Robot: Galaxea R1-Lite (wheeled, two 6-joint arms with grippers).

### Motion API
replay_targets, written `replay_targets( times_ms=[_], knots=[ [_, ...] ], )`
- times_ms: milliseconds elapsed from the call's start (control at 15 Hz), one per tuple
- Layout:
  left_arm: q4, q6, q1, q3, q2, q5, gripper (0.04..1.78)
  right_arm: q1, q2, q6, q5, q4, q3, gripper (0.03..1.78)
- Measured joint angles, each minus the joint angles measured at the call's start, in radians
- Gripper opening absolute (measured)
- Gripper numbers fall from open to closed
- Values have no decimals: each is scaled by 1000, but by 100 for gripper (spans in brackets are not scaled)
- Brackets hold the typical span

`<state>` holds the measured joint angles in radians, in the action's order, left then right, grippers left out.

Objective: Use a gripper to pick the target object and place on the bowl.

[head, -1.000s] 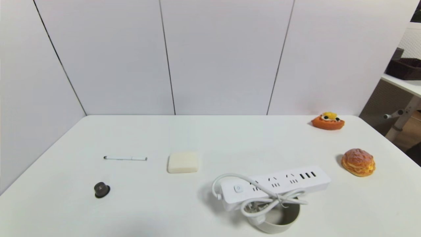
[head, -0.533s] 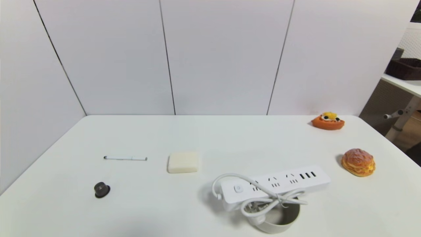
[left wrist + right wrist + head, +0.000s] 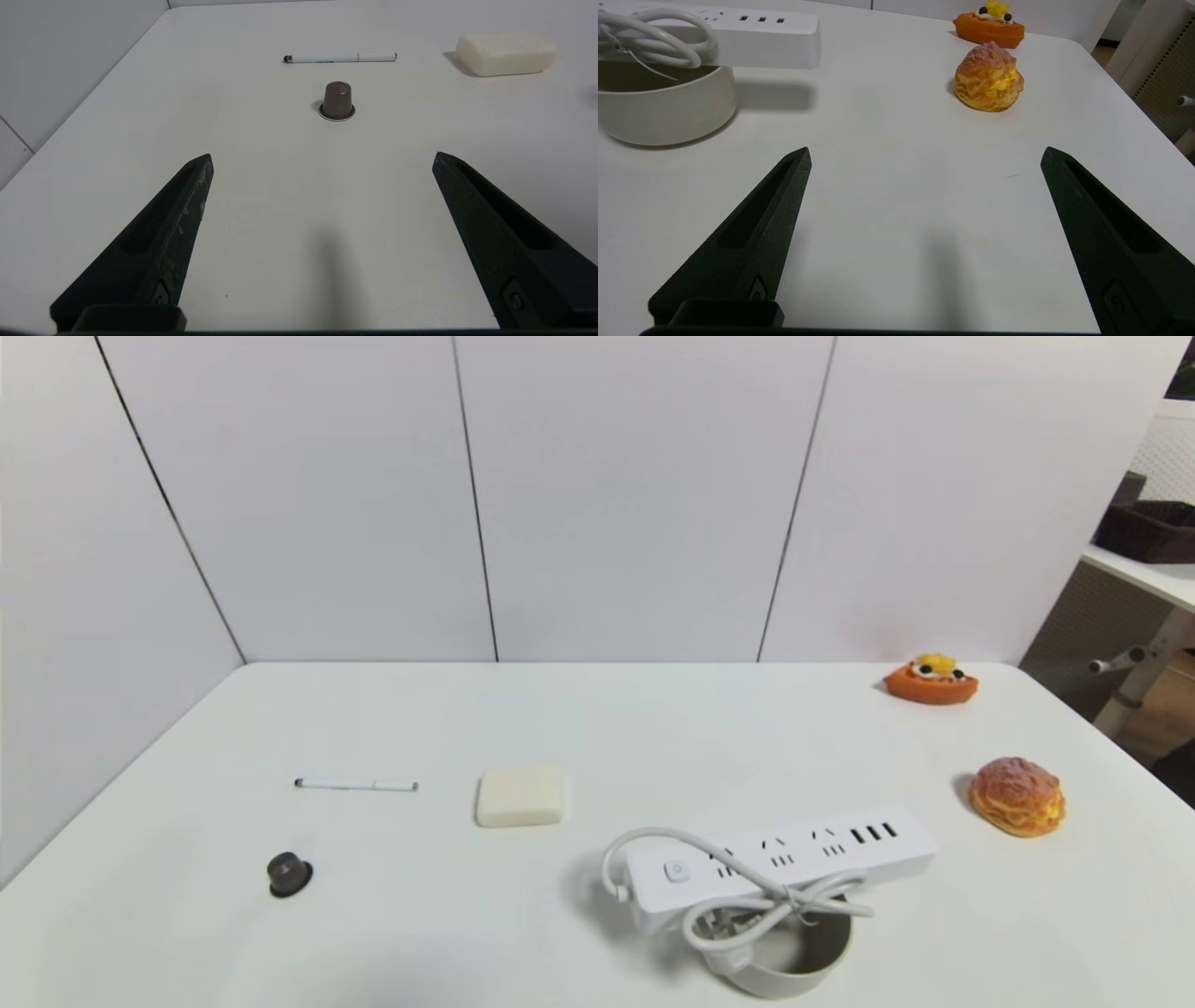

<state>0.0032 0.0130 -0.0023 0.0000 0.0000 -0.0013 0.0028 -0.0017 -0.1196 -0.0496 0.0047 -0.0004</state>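
The long white power strip (image 3: 784,863) lies across the rim of the beige-grey bowl (image 3: 794,971) near the table's front, its bundled white cord (image 3: 747,910) hanging over the bowl's opening. Both show in the right wrist view, the strip (image 3: 752,39) resting on the bowl (image 3: 668,112). Neither gripper shows in the head view. My right gripper (image 3: 924,156) is open and empty over bare table, apart from the bowl. My left gripper (image 3: 322,158) is open and empty over bare table, short of a brown capsule (image 3: 337,100).
A cream rounded block (image 3: 519,796), a white pen (image 3: 356,785) and the brown capsule (image 3: 288,875) lie on the left half. A cream puff (image 3: 1017,796) and an orange fruit tart (image 3: 931,679) sit at the right. White wall panels stand behind the table.
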Motion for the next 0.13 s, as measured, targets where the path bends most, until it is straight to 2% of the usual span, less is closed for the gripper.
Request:
replay_targets(
  times_ms=[133],
  knots=[
    [0, 0, 0, 0, 0, 0, 169, 0, 0, -1, 0, 0, 0, 170]
  ],
)
